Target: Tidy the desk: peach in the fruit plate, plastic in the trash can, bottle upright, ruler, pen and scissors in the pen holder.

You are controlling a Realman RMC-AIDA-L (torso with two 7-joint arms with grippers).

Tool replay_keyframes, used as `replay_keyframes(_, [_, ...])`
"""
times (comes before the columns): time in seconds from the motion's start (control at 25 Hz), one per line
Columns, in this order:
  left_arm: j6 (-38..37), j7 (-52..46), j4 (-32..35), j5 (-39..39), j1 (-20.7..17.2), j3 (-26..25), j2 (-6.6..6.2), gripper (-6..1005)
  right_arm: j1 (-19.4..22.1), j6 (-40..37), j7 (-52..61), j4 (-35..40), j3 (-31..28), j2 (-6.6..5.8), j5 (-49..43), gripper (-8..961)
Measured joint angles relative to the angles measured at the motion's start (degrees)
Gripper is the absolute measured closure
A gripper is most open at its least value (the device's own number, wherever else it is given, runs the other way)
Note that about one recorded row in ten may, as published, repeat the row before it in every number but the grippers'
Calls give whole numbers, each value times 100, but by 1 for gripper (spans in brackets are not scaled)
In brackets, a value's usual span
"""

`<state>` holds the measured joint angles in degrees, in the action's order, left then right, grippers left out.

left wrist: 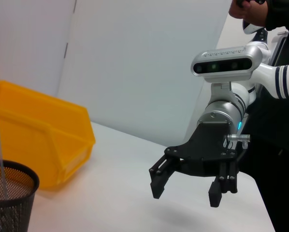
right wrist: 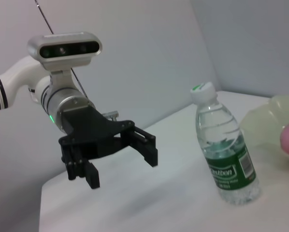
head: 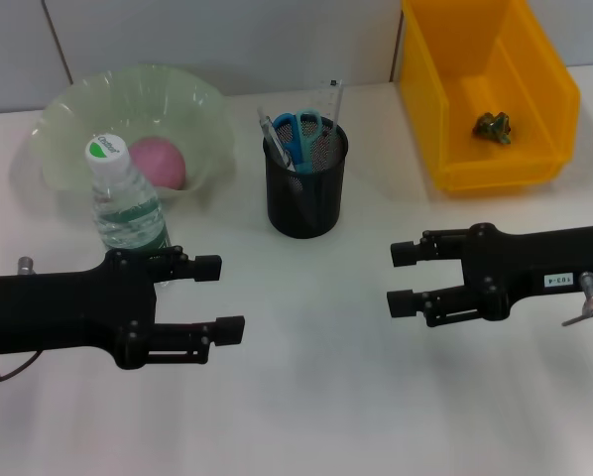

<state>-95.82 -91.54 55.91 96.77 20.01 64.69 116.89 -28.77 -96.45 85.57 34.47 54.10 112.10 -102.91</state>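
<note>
One pen holder (head: 305, 188) mid-desk (head: 326, 397), with one scissors (head: 298, 132), one ruler (head: 334, 99) and one pen (head: 274, 137) standing inside. Left of it, one upright bottle (head: 126, 198) fronts the fruit plate (head: 78, 119) holding one peach (head: 158, 164); right, the trash can (head: 455, 59) holds one plastic scrap (head: 496, 126). Two grippers hover nearer the robot, left gripper (head: 222, 297) and right gripper (head: 400, 279), both spread wide, gripping nothing.

The bottle (head: 126, 203) stands upright on the white desk (head: 316, 397), near-left of the fruit plate (head: 192, 109) holding the pink peach (head: 160, 162). The black pen holder (head: 305, 193), centre, contains scissors (head: 298, 132), pen (head: 273, 136) and ruler (head: 334, 99). The yellow trash can (head: 549, 94), far right, holds crumpled plastic (head: 496, 126).
</note>
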Motion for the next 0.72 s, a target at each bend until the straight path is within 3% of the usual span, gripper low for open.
replay_keyframes(0.28, [-145, -2, -183, 0, -2, -71, -72, 186, 291, -86, -327, 12, -60, -8, -11, 157])
replay_keyframes(0.72, [-192, -35, -221, -1, 38, -132, -90, 186, 302, -154, -372, 16, -110, 9, -8, 156])
